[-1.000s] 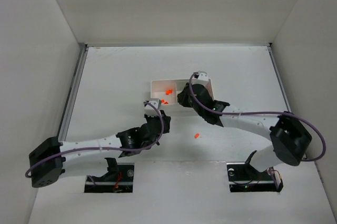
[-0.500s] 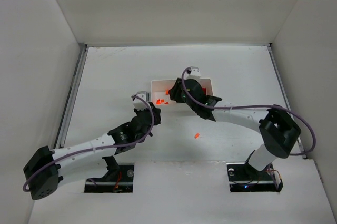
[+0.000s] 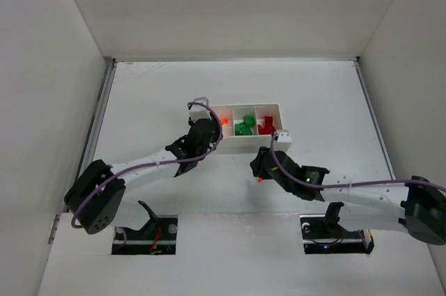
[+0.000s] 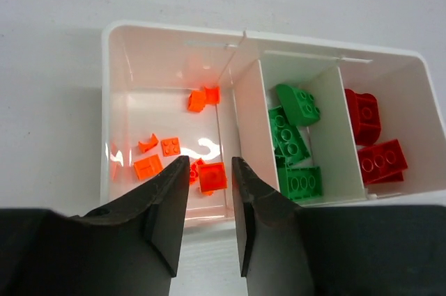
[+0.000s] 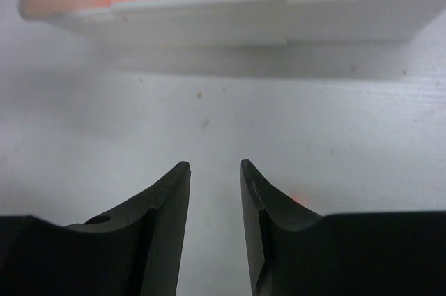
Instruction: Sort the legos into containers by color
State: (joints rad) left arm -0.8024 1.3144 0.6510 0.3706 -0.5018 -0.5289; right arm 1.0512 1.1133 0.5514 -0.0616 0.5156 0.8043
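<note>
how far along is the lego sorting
Nearly done. In the white tray, orange bits lie in the left compartment, green bricks the middle, red bricks the right. Nothing is in hand: the left gripper hangs open over the orange compartment, the right gripper open above the table. Left: one stray orange bit beside the right gripper.

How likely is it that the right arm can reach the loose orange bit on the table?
Likely yes: the open right gripper is close beside the bit, with nothing between them. The bit lies just off to its side, so a small shift should do.
</note>
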